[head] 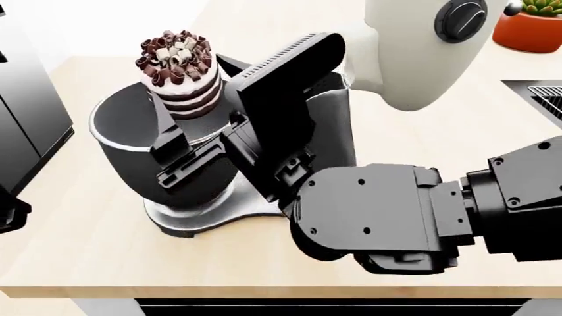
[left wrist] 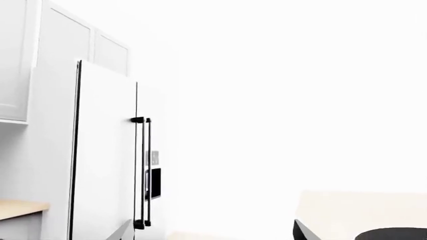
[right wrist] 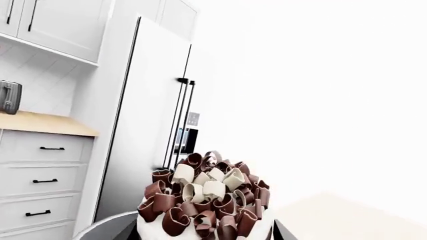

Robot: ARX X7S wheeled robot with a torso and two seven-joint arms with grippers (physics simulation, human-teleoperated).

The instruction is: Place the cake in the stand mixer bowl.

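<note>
The cake, with dark and white layers and chocolate curls on top, hangs upright just above the dark grey stand mixer bowl. My right gripper is shut on the cake's sides. One finger reaches forward along the cake's left side. In the right wrist view the cake fills the space in my right gripper, and the bowl rim shows to the left of it. My left gripper is open and empty, with its fingertips far apart. It faces the room, away from the cake and the bowl.
The cream mixer head rises right of the bowl, above the mixer's grey base. A red plant pot and a sink grate are at the far right. A white refrigerator stands across the room. The counter's front edge is near.
</note>
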